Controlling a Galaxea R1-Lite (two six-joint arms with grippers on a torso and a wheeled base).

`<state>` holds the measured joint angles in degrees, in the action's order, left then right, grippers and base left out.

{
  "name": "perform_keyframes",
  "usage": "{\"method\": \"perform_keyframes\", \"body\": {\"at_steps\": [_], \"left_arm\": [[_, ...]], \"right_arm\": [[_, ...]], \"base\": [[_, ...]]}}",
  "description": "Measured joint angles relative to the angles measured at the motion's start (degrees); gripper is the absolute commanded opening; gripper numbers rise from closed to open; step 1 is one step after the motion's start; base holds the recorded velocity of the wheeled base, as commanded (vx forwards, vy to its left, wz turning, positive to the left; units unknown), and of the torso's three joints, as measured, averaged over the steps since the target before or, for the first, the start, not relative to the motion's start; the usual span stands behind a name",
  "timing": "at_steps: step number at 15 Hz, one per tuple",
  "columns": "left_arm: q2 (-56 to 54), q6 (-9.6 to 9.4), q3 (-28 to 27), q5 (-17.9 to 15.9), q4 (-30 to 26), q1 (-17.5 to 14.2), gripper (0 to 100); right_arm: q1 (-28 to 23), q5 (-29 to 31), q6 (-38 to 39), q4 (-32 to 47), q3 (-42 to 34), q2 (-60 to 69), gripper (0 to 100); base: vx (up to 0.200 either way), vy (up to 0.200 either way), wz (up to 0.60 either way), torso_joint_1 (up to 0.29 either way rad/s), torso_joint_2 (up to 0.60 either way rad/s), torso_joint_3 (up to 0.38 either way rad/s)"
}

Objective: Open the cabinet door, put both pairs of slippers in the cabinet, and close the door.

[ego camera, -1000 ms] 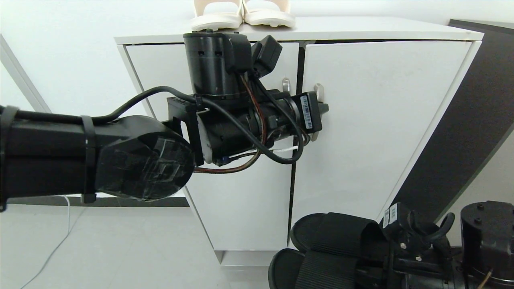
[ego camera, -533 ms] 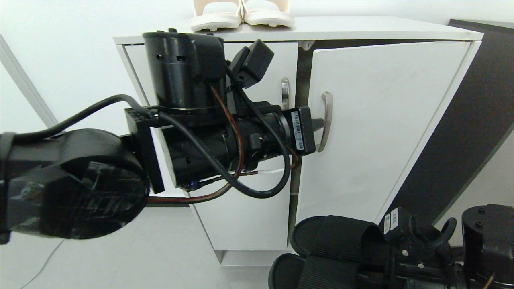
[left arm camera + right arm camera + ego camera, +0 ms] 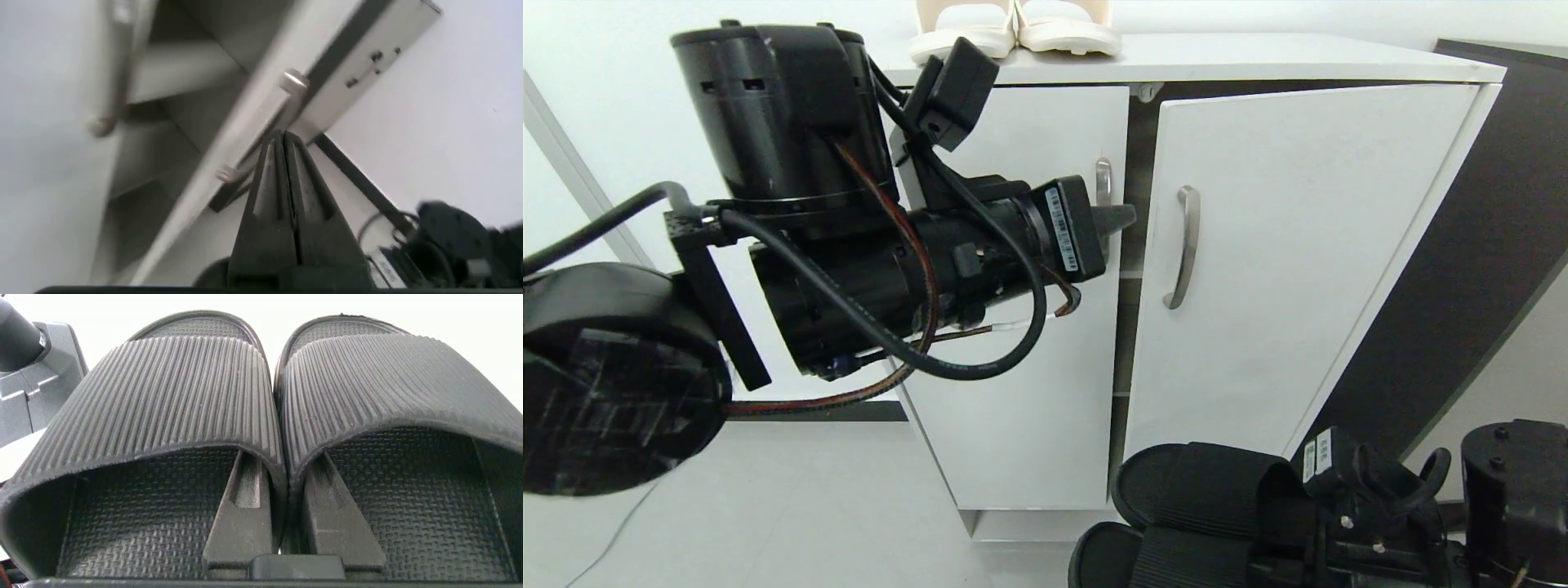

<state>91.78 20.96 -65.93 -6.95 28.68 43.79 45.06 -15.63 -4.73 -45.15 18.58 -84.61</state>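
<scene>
The white cabinet (image 3: 1258, 61) has its right door (image 3: 1298, 245) slightly ajar, showing a dark gap and shelves (image 3: 180, 73) inside. The left door (image 3: 1013, 408) is closed. My left gripper (image 3: 1123, 216) is shut on nothing, in front of the gap and left of the right door's metal handle (image 3: 1183, 245), apart from it. That handle (image 3: 257, 122) lies just beyond the shut fingertips. White slippers (image 3: 1013, 33) rest on the cabinet top. Low at the front right, my right gripper (image 3: 278, 514) is shut on the touching inner walls of the black slippers (image 3: 1201, 506).
The left door's handle (image 3: 1103, 181) is just behind my left gripper. A dark panel (image 3: 1462, 269) stands right of the cabinet. Pale floor (image 3: 809, 506) lies open to the left, with a thin cable (image 3: 621, 514) across it.
The right door went from closed to ajar as my left gripper pulled at its handle. The gripper then came off the handle and drew back to the left. The right arm kept still.
</scene>
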Motion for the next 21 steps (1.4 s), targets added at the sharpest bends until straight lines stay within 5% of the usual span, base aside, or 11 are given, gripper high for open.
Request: {"method": "perform_keyframes", "body": {"at_steps": [3,13,18,21], "left_arm": [[2.0,2.22,-2.1,-2.2,1.1,-2.6,0],[11.4,2.28,-12.7,-3.6,0.6,-3.5,0],[13.2,2.26,-13.0,-3.4,0.9,-3.5,0],[12.6,0.88,-9.6,-3.0,2.5,-0.5,0]], "right_arm": [[0.1,0.0,0.0,-0.1,-0.2,0.0,0],[2.6,-0.1,-1.3,0.0,-2.5,0.0,0],[3.5,0.0,-1.3,0.2,-3.2,-0.2,0],[6.3,-0.1,-1.3,0.0,-5.6,0.4,0]], "base": [[0.000,0.000,0.00,0.000,0.00,0.000],[0.000,0.000,0.00,0.000,0.00,0.000],[-0.120,0.000,0.00,0.002,0.00,0.000],[-0.200,0.000,0.00,0.001,0.00,-0.001]]}}
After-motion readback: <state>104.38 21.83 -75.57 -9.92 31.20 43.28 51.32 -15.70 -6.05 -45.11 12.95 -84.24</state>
